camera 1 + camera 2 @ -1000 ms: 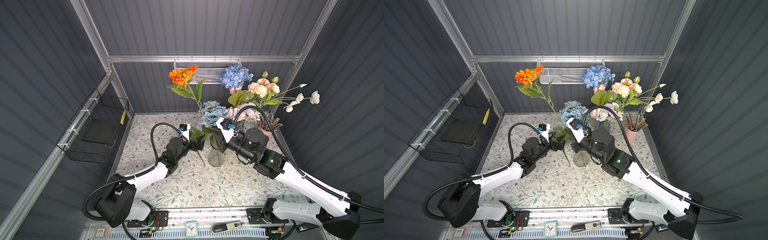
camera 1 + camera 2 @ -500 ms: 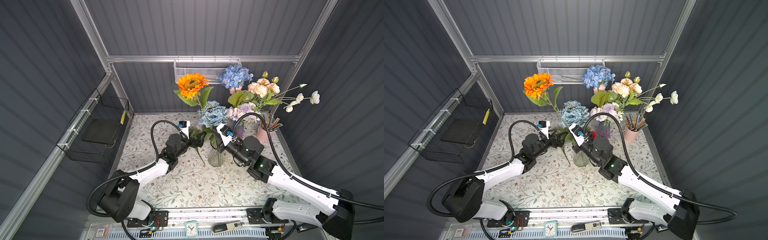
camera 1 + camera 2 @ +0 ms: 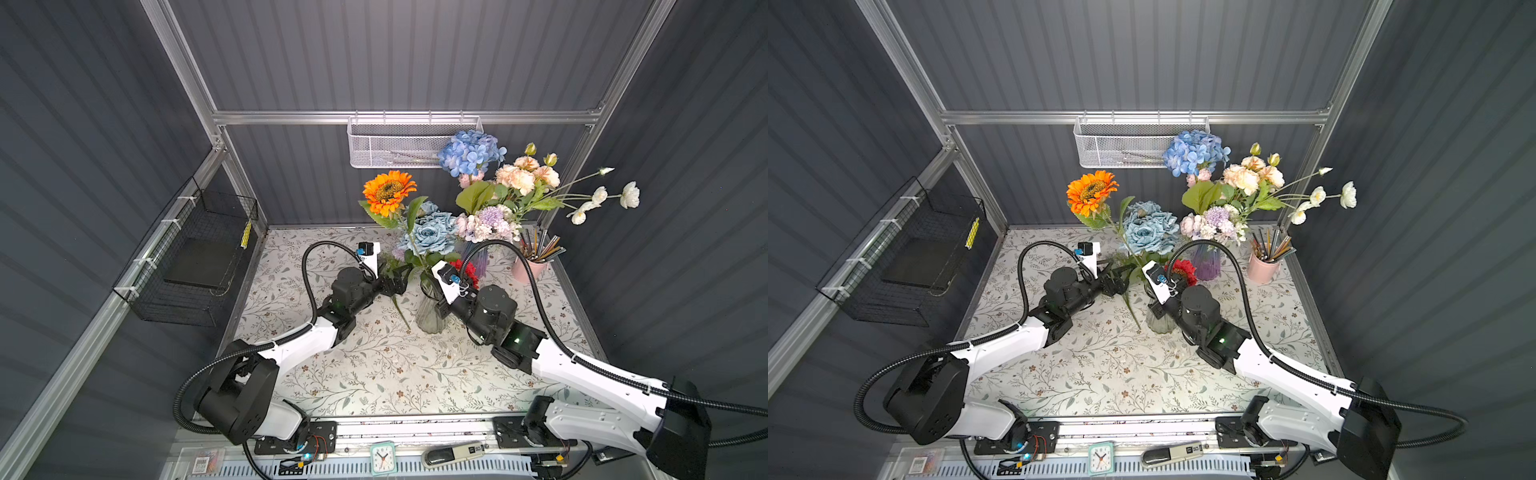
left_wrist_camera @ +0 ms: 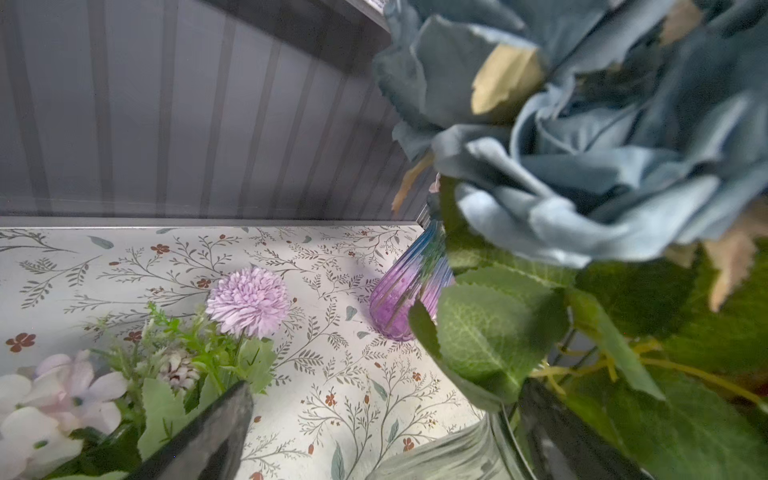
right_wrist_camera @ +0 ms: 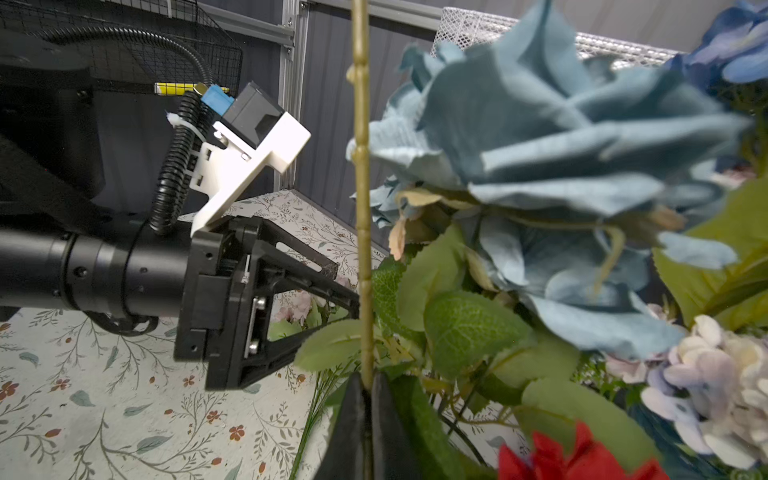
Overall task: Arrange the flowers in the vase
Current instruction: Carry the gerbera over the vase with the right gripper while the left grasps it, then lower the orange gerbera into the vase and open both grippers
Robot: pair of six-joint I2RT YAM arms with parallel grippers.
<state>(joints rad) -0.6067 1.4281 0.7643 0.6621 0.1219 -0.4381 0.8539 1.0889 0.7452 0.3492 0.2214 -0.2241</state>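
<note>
Listener: Progress with the flowers (image 3: 1148, 230) so far?

Describer: Partly done, by the look of it. Clear vase (image 3: 430, 318) upright in the middle of the table (image 3: 374, 374), with blue roses (image 3: 432, 235) standing in it. Red daisy (image 3: 466, 269) low at its right side, seemingly in the same vase; hard to confirm behind the arm.

Listener: And the flower in hand?

Describer: Orange daisy (image 3: 388, 192), tall, leaning out to the far left above the roses. Long stem (image 5: 362, 208) pinched low down between the closed jaws of the right gripper (image 5: 365, 395), just over the mouth of the clear vase. Bottom end of the stem hidden, so no telling whether in the glass yet.

Listener: Left gripper (image 3: 400, 279)?

Describer: Spread wide, holding nothing, just left of the vase, with one fingertip close beside that same stem.

Listener: Anything left outside?

Describer: Yes. Lilac sprig (image 4: 248, 301) with pale pink blossoms and greenery, down on the table just left of the clear vase, by the left gripper, bare stem end pointing toward the near edge. Probably next to go in. Also a big mixed bunch (image 3: 511, 187) of blue, peach, white and lilac blooms standing in a purple vase (image 3: 478, 264) at the far right; unclear whether finished or waiting to be moved across.
</note>
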